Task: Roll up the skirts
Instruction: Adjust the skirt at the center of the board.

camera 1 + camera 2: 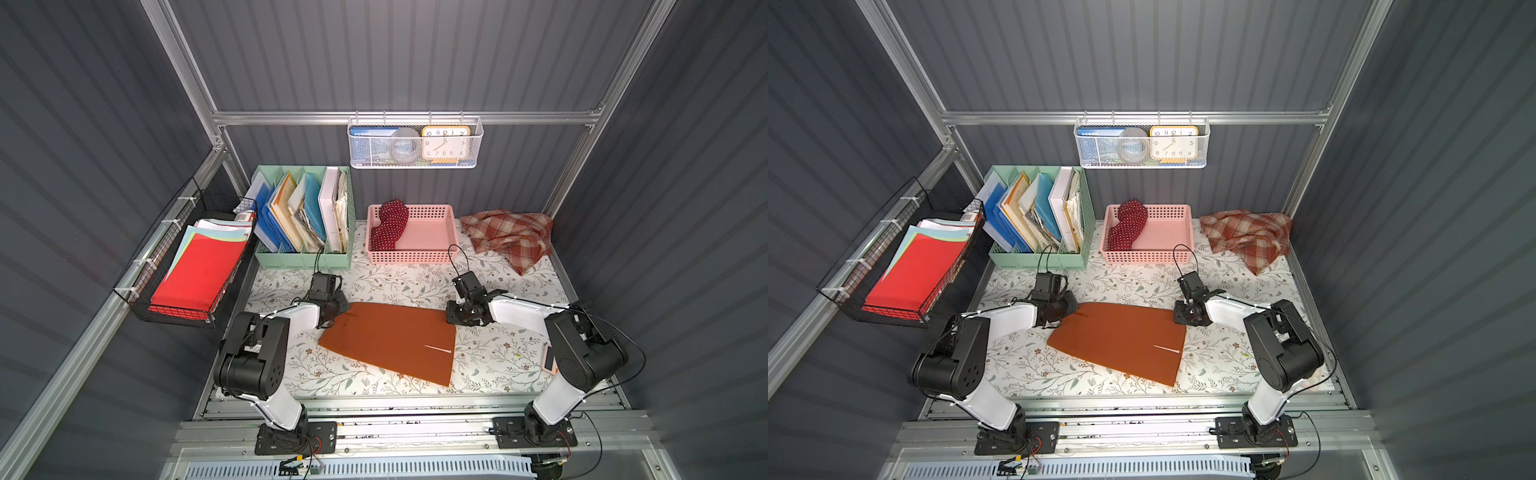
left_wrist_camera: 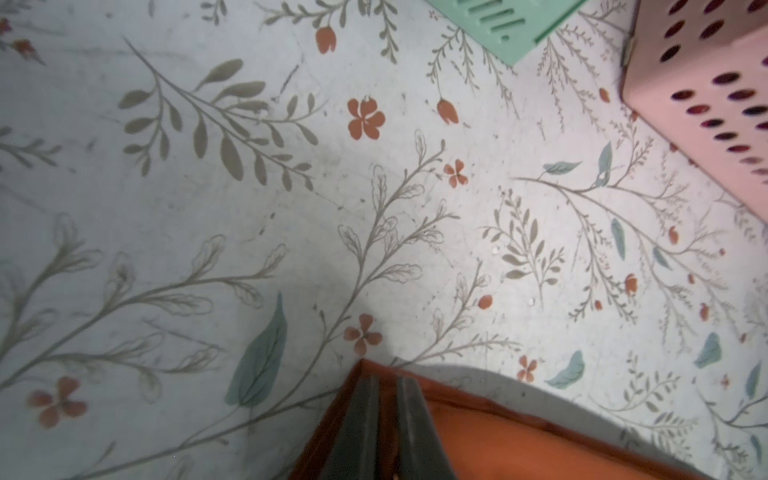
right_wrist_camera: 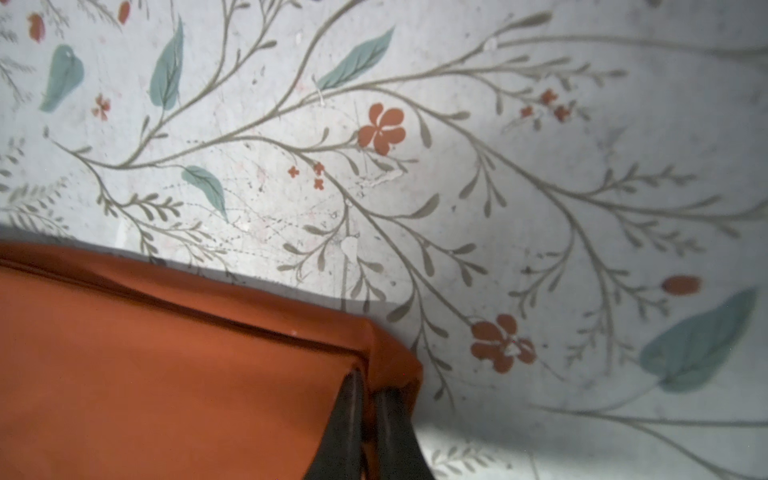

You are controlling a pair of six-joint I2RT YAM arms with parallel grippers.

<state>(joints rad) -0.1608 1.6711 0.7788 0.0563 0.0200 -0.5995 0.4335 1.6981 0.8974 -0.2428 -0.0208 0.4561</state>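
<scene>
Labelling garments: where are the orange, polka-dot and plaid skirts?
orange skirt (image 1: 390, 340): in a top view, flat middle.
polka-dot skirt (image 1: 390, 226): in a top view, bunched middle.
plaid skirt (image 1: 509, 237): in a top view, crumpled middle.

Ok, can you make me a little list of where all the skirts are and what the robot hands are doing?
orange skirt: lying flat and unrolled in the middle of the table
left gripper: shut on one far corner of the orange skirt
right gripper: shut on the other far corner
polka-dot skirt: bunched in the pink basket, poking over its back rim
plaid skirt: crumpled at the table's far right corner, beside the pink basket
rolled yet: orange skirt no; plaid skirt no
</scene>
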